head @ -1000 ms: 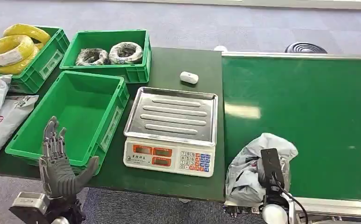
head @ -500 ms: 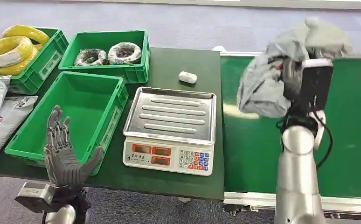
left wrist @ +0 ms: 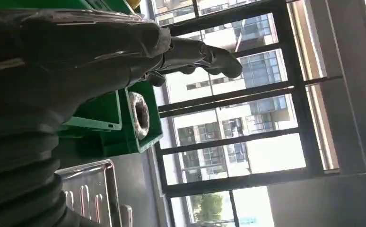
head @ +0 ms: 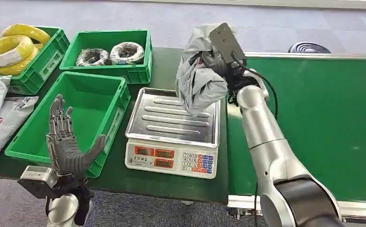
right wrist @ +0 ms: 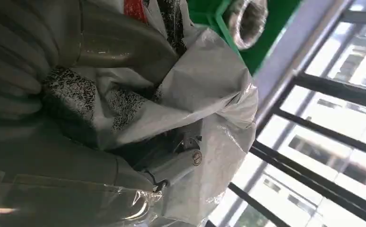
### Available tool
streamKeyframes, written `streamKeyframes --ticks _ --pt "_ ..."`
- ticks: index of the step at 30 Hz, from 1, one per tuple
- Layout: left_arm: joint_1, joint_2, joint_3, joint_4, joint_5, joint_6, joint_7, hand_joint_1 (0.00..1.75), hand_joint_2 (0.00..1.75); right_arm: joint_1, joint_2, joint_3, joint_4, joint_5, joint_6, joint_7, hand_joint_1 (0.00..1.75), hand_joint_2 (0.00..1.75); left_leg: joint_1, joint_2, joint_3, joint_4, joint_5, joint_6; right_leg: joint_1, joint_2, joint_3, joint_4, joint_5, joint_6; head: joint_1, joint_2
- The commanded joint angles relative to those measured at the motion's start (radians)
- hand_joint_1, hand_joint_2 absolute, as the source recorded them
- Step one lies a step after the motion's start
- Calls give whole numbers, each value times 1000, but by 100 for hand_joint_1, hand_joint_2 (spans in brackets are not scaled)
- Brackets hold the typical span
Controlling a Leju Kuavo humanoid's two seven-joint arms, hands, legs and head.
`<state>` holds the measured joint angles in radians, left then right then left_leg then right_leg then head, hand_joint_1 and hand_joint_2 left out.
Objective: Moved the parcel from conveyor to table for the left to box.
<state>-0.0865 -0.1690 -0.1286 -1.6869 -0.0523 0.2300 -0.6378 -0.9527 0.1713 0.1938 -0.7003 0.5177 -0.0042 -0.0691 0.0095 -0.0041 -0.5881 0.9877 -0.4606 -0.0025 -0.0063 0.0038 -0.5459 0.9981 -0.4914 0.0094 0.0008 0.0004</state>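
Dark green table (head: 181, 66), conveyor (head: 323, 118) along its right edge. Right hand (head: 215, 60) clutching grey parcel (head: 197, 80) aloft over scale (head: 174, 130) tray's far right corner. Left hand (head: 67, 149) spread wide, empty, at table's near edge.

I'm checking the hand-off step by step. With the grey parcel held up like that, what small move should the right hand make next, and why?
Probably lower it. The right hand grips the grey parcel in the air above the far right corner of the scale's steel tray, off the conveyor. The left hand waits with fingers apart by the empty green bin, and setting the parcel down on the tray seems the next step.
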Motion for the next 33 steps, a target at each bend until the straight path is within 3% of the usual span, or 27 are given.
streamKeyframes --ticks 1,3,9,10,11,16,18,22,24,27,33 --pt "3 7 39 -5 -15 -11 25 0 175 -53 43 89 241 -6 86 13 175 175 0 3 1 -1 0 0 0 2 0 -1 1 0 0 0" --pt "-5 7 43 7 -15 -27 28 0 175 -44 36 95 258 -42 202 -13 175 175 0 1 1 -1 0 0 0 2 0 0 0 0 0 0" --pt "4 8 49 21 -18 -39 24 0 175 -54 31 144 317 -40 274 -1 175 175 0 0 1 -1 0 0 0 0 0 -1 0 0 0 0" --pt "6 8 48 23 -18 -40 24 0 175 -55 30 144 318 -40 274 -1 45 175 0 0 2 -2 0 0 0 1 1 -1 1 0 0 0" --pt "16 6 51 19 -20 -39 22 0 175 -60 31 160 326 -28 265 12 0 175 0 0 1 -1 0 0 0 1 0 -1 0 0 0 0" --pt "32 11 42 15 -33 -57 35 0 175 -50 23 170 317 -33 276 8 0 175 0 -1 0 0 0 0 0 0 -1 0 0 0 0 0" --pt "35 19 37 35 -59 -92 118 0 175 -42 14 187 297 -11 208 13 0 175 -1 -1 1 -1 0 0 0 0 0 -1 0 0 0 0" --pt "23 20 28 54 -102 -97 153 0 175 -26 4 187 243 8 113 12 0 175 0 -1 0 -1 1 0 0 -1 0 -1 0 0 0 0" --pt "5 27 21 67 -156 -90 196 0 175 24 -6 160 125 19 -20 -17 0 175 0 -2 0 -1 1 0 0 -2 0 -1 0 0 0 0" --pt "-40 50 1 106 -193 -94 231 0 175 111 -25 115 -53 -3 -102 -54 0 175 0 -3 0 -1 1 0 0 -3 -1 -1 0 0 0 0" --pt "-177 75 -49 261 -226 -110 262 0 175 333 -74 54 -421 15 -171 -68 0 175 0 -6 0 -1 1 0 0 -7 0 -2 0 0 1 0"
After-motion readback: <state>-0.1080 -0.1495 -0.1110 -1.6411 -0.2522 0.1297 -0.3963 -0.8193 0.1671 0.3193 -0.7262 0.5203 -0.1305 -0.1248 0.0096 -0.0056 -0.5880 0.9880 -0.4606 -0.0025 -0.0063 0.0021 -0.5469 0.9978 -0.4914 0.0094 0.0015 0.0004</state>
